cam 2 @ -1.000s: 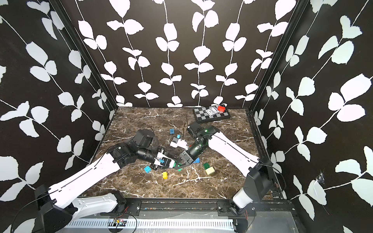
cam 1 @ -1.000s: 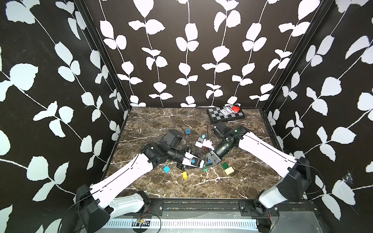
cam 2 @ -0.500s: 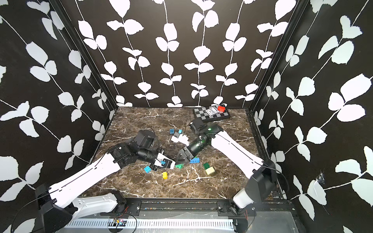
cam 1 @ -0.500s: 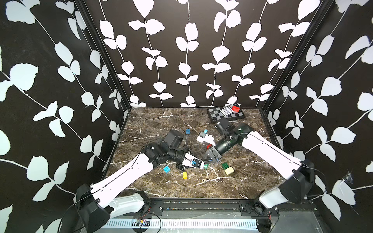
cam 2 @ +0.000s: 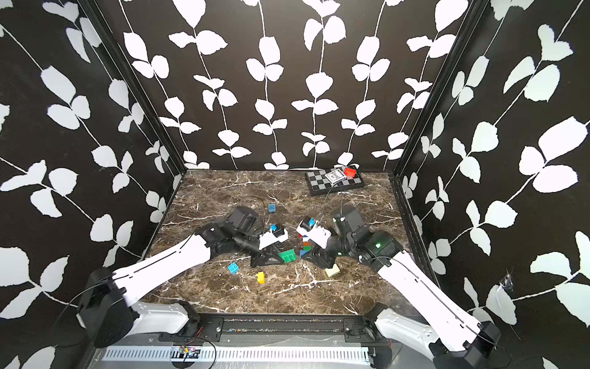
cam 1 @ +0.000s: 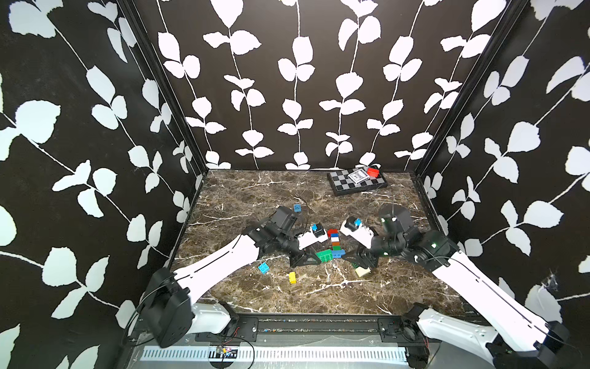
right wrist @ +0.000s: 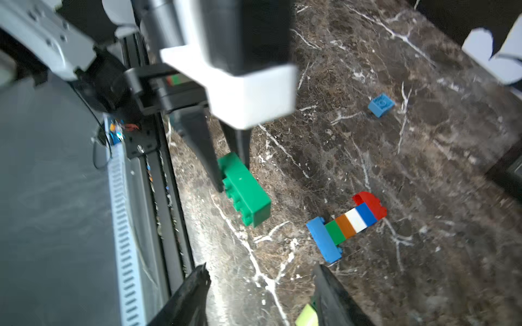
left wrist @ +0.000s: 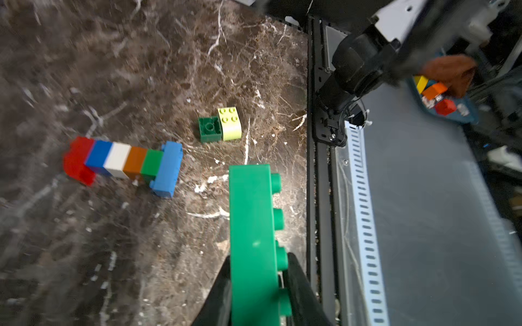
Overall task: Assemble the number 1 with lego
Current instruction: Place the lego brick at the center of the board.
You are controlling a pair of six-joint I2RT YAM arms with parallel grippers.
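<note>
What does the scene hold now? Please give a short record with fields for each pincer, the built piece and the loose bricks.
Left pincer: shut on long green brick
Right pincer: open, empty
Built piece: lies flat on the table; red, blue, white, orange, green in a row, blue crossbar at the green end
Loose bricks: yellow brick, pale brick touching dark green brick, near light blue brick, far light blue brick
Far corner: chessboard with red brick on it
</note>
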